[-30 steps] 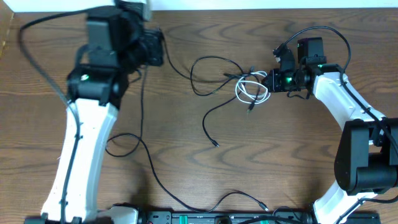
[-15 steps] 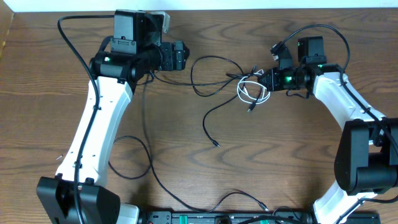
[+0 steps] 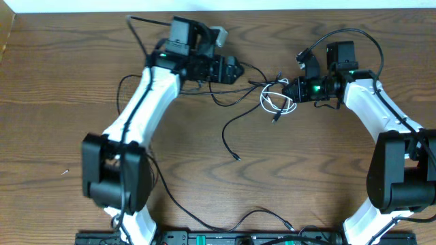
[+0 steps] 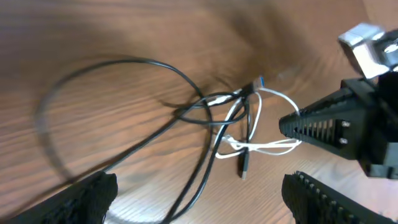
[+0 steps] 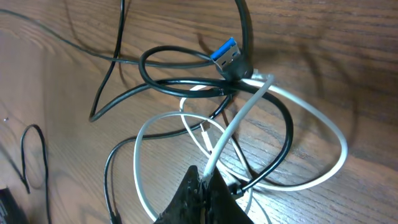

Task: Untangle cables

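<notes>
Looking from overhead, you see the tangle only as a small knot at about 1 o'clock from the centre of the brown wooden table [image 3: 327, 177]. The right wrist view tells more. There the thin white cord [image 5: 242, 117] makes wide loops and the thin black cords [image 5: 247, 31] cross through them. A black plug with a blue tongue [image 5: 225, 51] lies at 12 o'clock of the knot.

The right gripper [image 5: 200, 183] is closed tightly on the white cord, at 6 o'clock in that view. The left wrist view shows you the left gripper [image 4: 200, 186]. Its two black fingers [image 4: 87, 196] stand wide apart and hold nothing. It also shows one big black loop [image 4: 134, 60] spread on the wood toward 9 o'clock of the knot.

Overhead, one black cord runs from the knot toward 7 o'clock and ends in a small plug [image 3: 236, 158].

Compared with half a second ago, the left arm [image 3: 146, 109] has swung in from 10 o'clock, and its gripper is now just beside the black loop. The right gripper and the knot have kept their place.
</notes>
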Robot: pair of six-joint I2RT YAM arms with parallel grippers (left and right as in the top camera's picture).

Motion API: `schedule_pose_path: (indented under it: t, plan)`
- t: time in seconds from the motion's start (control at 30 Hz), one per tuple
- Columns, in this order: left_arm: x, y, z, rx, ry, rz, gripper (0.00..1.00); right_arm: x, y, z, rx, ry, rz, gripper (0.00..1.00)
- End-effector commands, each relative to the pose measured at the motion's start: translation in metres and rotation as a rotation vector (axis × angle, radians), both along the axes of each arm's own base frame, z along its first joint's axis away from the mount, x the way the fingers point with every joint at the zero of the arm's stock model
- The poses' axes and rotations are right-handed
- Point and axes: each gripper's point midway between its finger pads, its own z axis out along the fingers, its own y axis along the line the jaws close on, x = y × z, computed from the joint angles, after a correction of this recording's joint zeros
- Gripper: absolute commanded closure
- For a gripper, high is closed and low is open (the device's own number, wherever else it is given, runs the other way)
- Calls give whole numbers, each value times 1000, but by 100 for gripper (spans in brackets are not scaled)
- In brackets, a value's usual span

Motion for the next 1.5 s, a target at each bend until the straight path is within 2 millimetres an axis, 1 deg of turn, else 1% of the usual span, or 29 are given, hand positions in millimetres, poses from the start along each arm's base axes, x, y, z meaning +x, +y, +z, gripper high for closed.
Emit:
schedule_pose_path:
  t: [0.0, 0.13, 0.3, 0.5, 0.77, 0.83, 0.93, 1.03, 1.2, 1.37, 1.47]
  plan:
    - [1, -21, -11, -61, 51, -14, 10, 2, -2, 15, 1, -44, 7, 99]
    - [16, -33, -30, -106, 87, 40, 10, 2, -2, 15, 0, -43, 7, 99]
    - [23, -46, -44, -148, 54, -23, 10, 1, -3, 14, -7, -39, 4, 99]
    - [22, -43, -73, -52, -49, -164, 10, 1, -3, 13, -7, -39, 4, 99]
    - [38, -20, -110, 167, -158, -185, 13, -1, -2, 13, -8, -32, 8, 99]
    - [41, -18, -114, 190, -169, -182, 13, -2, -1, 12, -12, -31, 13, 99]
    - [42, -19, -118, 197, -185, -201, 14, -2, 0, 11, -22, -31, 14, 99]
    - [39, -25, -124, 197, -184, -215, 14, -2, 0, 10, -31, -32, 13, 99]
    - [27, -42, -139, 202, -159, -256, 14, -2, 1, 10, -32, -32, 14, 99]
    - [21, -58, -137, 186, -178, -288, 19, -2, -2, 8, -46, -30, 7, 99]
    - [20, -69, -131, 150, -202, -310, 28, -2, -3, 7, -56, -27, 3, 99]
